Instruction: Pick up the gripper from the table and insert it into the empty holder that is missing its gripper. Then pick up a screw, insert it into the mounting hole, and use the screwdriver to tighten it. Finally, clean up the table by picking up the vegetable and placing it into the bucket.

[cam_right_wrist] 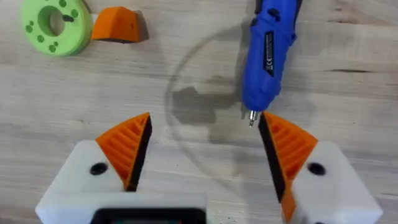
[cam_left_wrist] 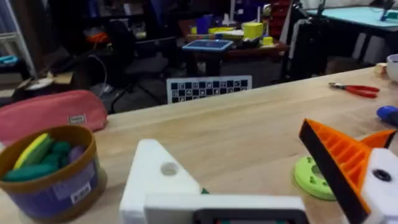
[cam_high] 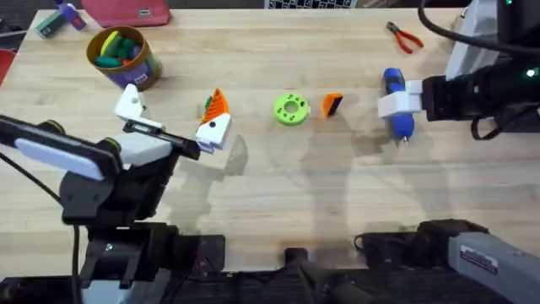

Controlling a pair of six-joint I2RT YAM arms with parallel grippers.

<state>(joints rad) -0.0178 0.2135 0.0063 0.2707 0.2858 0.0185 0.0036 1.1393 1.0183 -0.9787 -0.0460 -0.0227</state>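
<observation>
Right gripper [cam_right_wrist: 202,152], fingers apart, hovers over the blue screwdriver [cam_right_wrist: 268,50] near the surface's right edge; a premature grasp risks skipping the loose orange wedge [cam_high: 333,104].

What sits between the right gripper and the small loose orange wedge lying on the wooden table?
Nothing visible. In the right wrist view the open right gripper faces bare wood up to the small orange plastic wedge. The green round disc with holes lies beyond it, and the blue pen-shaped screwdriver lies off to the side.
</observation>
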